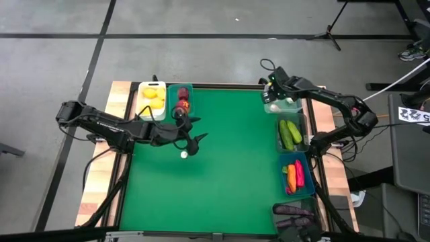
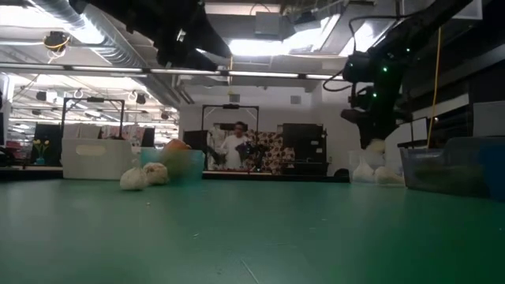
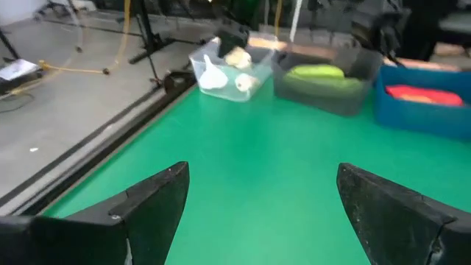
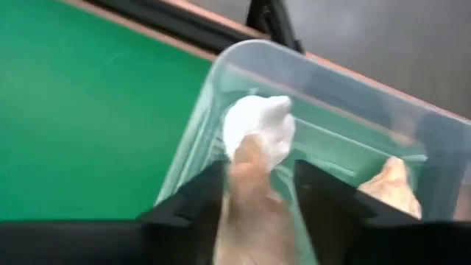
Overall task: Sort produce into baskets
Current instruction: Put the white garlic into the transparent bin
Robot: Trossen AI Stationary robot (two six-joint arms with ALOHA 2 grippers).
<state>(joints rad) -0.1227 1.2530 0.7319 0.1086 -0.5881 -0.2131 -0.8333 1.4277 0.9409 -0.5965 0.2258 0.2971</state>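
One garlic bulb [image 4: 254, 147] (right pincer [image 4: 257, 184])

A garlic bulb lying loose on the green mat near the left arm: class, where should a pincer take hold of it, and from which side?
Grip the garlic bulb across its round body, coming from straight above: another bulb lies close by it on the mat, so take the sides clear of that one.
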